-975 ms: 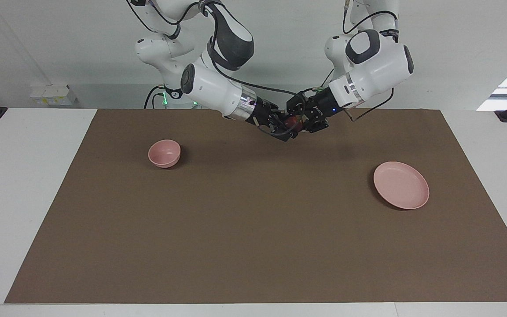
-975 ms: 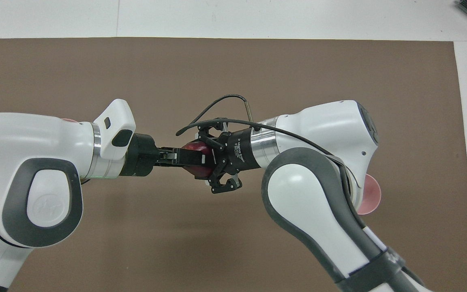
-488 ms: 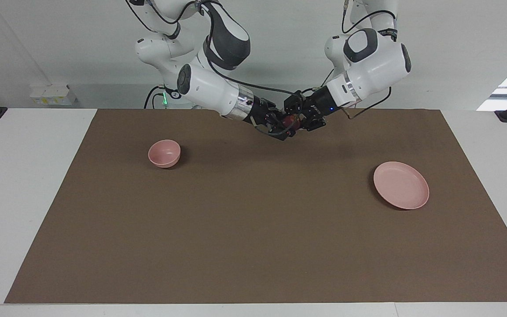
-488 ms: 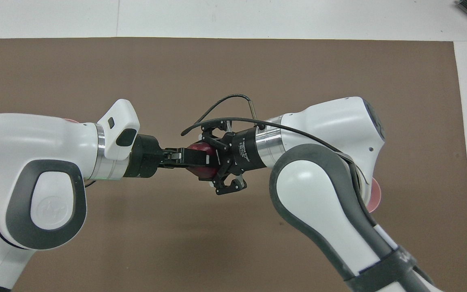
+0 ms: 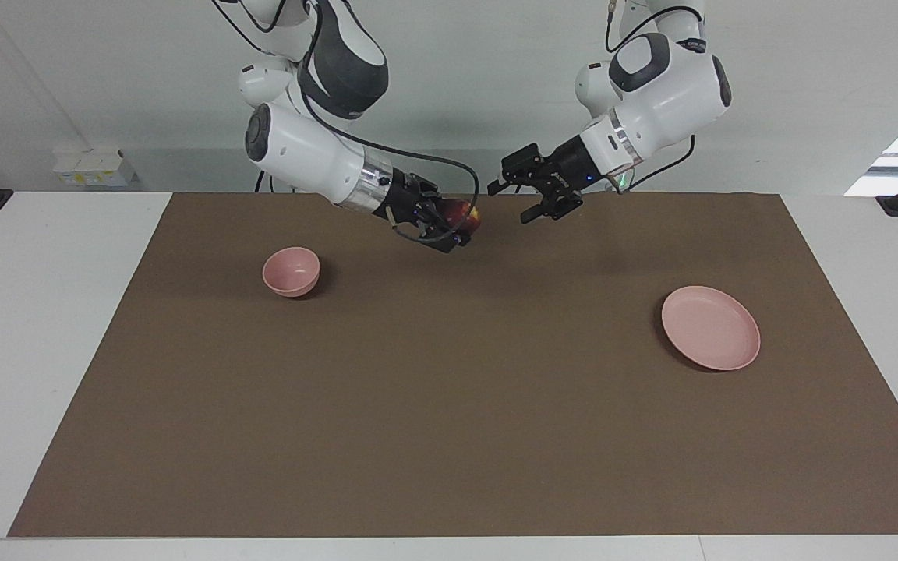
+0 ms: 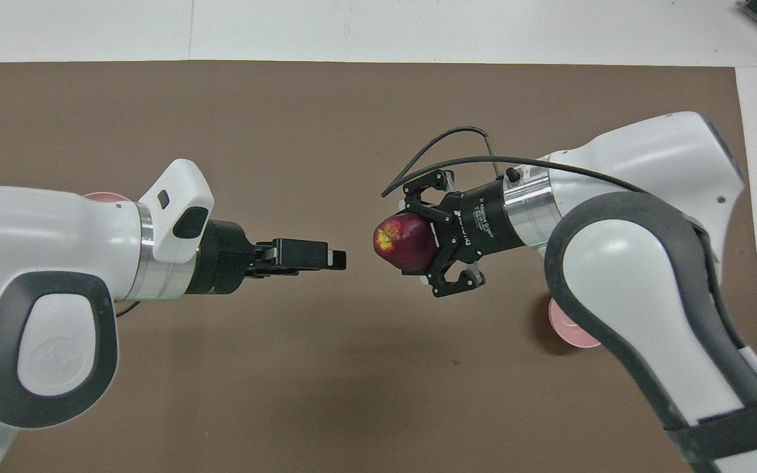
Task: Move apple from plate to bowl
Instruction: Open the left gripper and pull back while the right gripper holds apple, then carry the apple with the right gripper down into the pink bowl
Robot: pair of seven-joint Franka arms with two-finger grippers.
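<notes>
The apple, dark red with a yellow patch, is held in the air by my right gripper, which is shut on it over the mat, between the bowl and the table's middle. It also shows in the overhead view, in the right gripper. My left gripper is open and empty in the air, a short gap from the apple; it also shows in the overhead view. The pink bowl stands empty toward the right arm's end. The pink plate lies empty toward the left arm's end.
A brown mat covers most of the white table. In the overhead view the right arm hides most of the bowl, and the left arm hides all but a sliver of the plate.
Both grippers were together at the apple. The left gripper has let go and drawn back. The right gripper has carried the apple toward the right arm's end.
</notes>
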